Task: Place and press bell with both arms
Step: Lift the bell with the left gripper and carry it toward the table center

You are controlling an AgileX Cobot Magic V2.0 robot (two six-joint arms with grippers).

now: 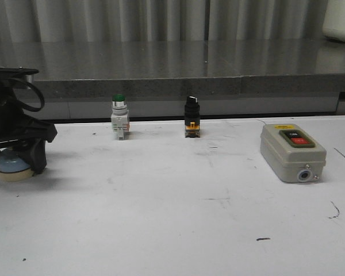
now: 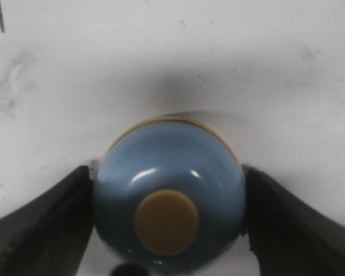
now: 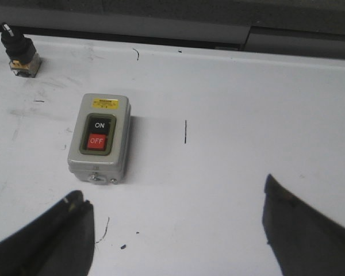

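Observation:
The bell (image 1: 10, 166), a light-blue dome with a cream base and cream button (image 2: 167, 221), is at the far left of the white table. My left gripper (image 1: 16, 156) is down over it. In the left wrist view the two black fingers (image 2: 43, 221) press against both sides of the dome (image 2: 169, 161), so the left gripper (image 2: 168, 184) is shut on the bell. The bell is at or just above the table surface. My right gripper (image 3: 175, 201) is open and empty, above bare table beside the grey box; it is out of the front view.
A grey box with ON and OFF buttons (image 1: 292, 152) (image 3: 99, 137) lies at the right. A green-capped push button (image 1: 119, 117) and a black selector switch (image 1: 191, 117) (image 3: 17, 49) stand near the back edge. A grey ledge (image 1: 172, 80) runs behind the table.

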